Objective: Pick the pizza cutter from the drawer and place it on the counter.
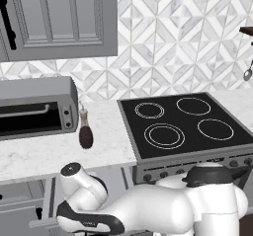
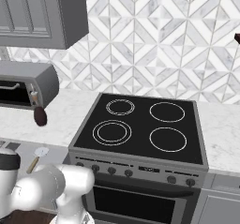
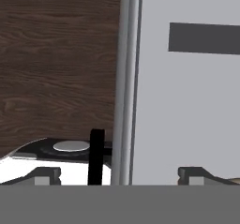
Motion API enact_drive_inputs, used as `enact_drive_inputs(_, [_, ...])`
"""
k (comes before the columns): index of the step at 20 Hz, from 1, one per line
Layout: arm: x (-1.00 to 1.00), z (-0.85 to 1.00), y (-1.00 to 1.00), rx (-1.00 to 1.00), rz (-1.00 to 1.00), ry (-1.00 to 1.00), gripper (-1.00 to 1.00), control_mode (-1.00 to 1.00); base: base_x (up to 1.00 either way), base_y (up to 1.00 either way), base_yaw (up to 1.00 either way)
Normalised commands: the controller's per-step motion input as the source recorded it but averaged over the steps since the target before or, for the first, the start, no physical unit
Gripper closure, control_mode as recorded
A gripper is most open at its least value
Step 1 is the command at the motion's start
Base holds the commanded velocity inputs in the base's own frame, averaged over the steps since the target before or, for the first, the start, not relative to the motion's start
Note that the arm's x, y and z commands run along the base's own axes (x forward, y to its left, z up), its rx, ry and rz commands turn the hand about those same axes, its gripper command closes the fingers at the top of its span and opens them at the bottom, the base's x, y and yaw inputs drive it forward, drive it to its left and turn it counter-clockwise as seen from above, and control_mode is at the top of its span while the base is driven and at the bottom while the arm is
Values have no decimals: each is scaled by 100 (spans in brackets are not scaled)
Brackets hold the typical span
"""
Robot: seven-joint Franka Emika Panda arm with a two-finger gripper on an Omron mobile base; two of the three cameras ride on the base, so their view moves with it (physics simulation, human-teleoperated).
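Observation:
The pizza cutter (image 2: 38, 156) lies in the open drawer (image 2: 57, 154) below the counter's (image 2: 70, 115) front edge, its round white wheel toward the back and its tan handle toward me. My arm bends low at the left of the stove, down in front of the drawer (image 1: 45, 200). In the hand view my gripper (image 3: 121, 175) is open, its fingertips (image 3: 46, 174) wide apart. The grey panelled drawer front (image 3: 187, 101) runs edge-on between them, with its black handle (image 3: 96, 157) close by. Nothing is held.
A dark brown bottle (image 1: 85, 131) stands on the counter (image 1: 104, 148) next to a grey toaster oven (image 1: 37, 106). The black stovetop (image 1: 185, 124) lies to the right, a grey wall cabinet (image 1: 59, 18) above. Dark wooden floor (image 3: 56, 63) lies below the drawer.

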Motion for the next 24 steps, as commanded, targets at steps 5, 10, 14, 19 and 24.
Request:
enact_drive_inputs(5, [-3, -23, -3, 0, 0, -3, -100, -100, 0, 0, 0])
enact_drive_inputs(10, [18, -64, -21, -4, 0, 2, -100, -100, 0, 0, 0])
enact_drive_inputs(14, [-28, -30, 4, -6, 1, 9, -100, -100, 0, 0, 0])
enact_drive_inputs(19, [-100, -19, 0, -1, 0, 13, -100, -100, 0, 0, 0])
enact_drive_inputs(24, [-100, -12, 0, 0, 0, 11, -100, -100, 0, 0, 0])
